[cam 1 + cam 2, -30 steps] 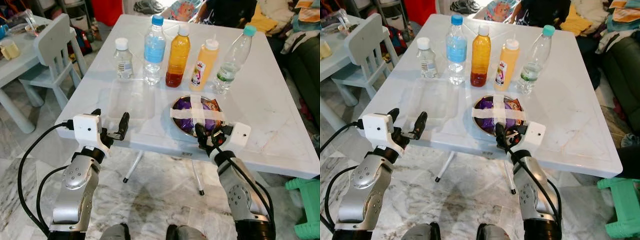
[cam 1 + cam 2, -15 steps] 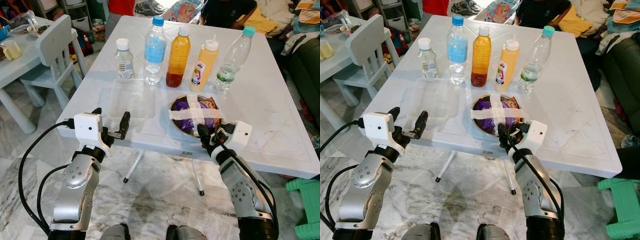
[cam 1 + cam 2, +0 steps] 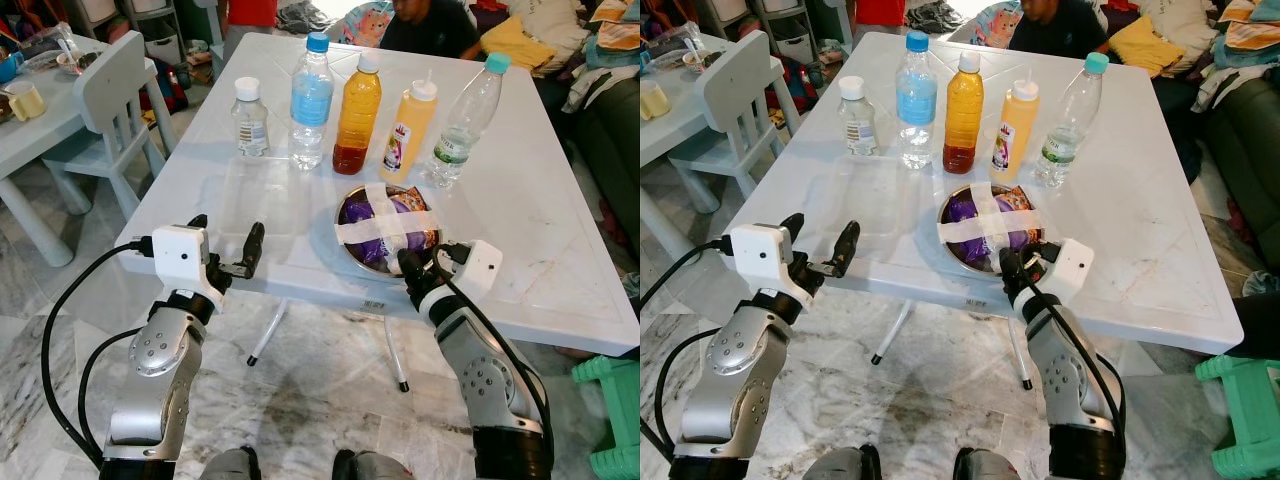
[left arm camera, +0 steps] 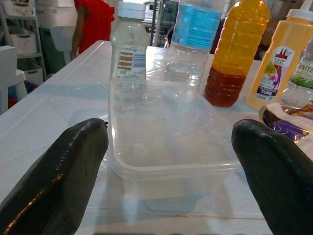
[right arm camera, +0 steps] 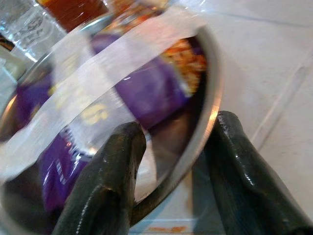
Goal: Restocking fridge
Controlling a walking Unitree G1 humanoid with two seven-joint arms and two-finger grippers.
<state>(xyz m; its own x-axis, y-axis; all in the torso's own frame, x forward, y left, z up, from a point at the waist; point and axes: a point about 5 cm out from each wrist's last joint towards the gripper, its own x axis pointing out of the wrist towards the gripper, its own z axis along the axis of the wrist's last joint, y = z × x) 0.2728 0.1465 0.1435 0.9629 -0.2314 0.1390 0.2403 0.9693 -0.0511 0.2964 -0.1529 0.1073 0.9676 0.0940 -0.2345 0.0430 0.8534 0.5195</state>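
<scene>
Steel bowl [image 3: 387, 227], taped across its top with two white strips over purple snack packets, sat at the near edge of the white surface [image 3: 540, 210]. The right gripper [image 5: 171, 161] had its fingers [image 5: 105, 181] parted astride the bowl's near rim, one inside and one outside, with the rim between them but not yet clamped. The left gripper [image 3: 228, 262] hung at the near edge with its fingers [image 4: 58, 166] spread wide and holding nothing, aligned on the clear plastic tub [image 4: 166, 132] just ahead. The tub stood empty, beside the bowl. Farther back, five bottles stood in a row: a small clear bottle [image 3: 247, 117], a blue-labelled water bottle [image 3: 309, 90], an orange juice bottle [image 3: 356, 115], a yellow squeeze bottle [image 3: 408, 128] and a green-capped water bottle [image 3: 464, 120]. A person [image 3: 430, 25] sat beyond the far edge. Judging by this layout, restocking had barely begun: every item remained on the surface, and no fridge appeared.
</scene>
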